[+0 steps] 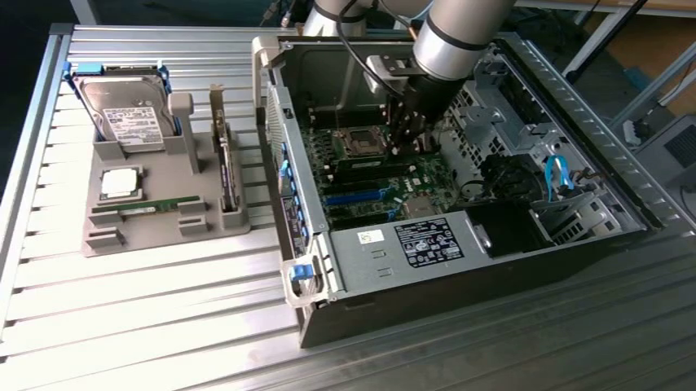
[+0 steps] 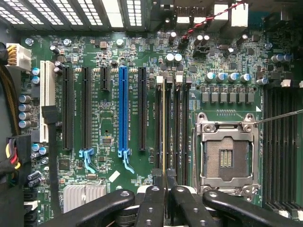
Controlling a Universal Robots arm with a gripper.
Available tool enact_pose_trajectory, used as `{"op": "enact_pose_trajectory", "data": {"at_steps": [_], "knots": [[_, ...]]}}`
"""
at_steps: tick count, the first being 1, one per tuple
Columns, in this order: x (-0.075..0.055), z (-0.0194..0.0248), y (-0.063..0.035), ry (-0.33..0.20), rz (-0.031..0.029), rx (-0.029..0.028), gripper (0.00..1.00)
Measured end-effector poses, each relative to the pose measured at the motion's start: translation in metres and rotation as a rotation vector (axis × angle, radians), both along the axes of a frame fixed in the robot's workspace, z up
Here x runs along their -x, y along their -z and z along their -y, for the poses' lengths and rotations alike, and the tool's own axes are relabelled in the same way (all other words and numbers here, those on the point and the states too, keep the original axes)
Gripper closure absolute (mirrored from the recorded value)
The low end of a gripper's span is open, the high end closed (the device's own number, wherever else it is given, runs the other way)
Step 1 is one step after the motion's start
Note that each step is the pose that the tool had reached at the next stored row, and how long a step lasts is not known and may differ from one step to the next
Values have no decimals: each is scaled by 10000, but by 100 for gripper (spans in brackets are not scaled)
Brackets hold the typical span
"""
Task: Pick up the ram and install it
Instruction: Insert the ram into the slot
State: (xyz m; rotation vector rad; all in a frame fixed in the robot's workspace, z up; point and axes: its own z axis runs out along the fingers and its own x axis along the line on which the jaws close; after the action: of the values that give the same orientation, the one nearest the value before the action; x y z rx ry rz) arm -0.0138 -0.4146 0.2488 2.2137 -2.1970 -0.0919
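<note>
Your black-fingered gripper (image 2: 164, 189) is clamped on the thin, edge-on ram stick (image 2: 163, 127), over the long black DIMM slots (image 2: 176, 123) just beside the empty silver CPU socket (image 2: 227, 158); any skew vs slot/notch and a push could jam it or slip it in the pads.

The slim ram (image 2: 164, 127) is standing on edge along the black memory slots (image 2: 187, 127), with 1 end being pinched in the hand (image 2: 164, 185).
</note>
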Motion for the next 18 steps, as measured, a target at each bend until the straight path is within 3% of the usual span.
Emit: {"op": "enact_pose_trajectory", "data": {"at_steps": [18], "knots": [[3,16,86,-1,17,-5,88]]}}
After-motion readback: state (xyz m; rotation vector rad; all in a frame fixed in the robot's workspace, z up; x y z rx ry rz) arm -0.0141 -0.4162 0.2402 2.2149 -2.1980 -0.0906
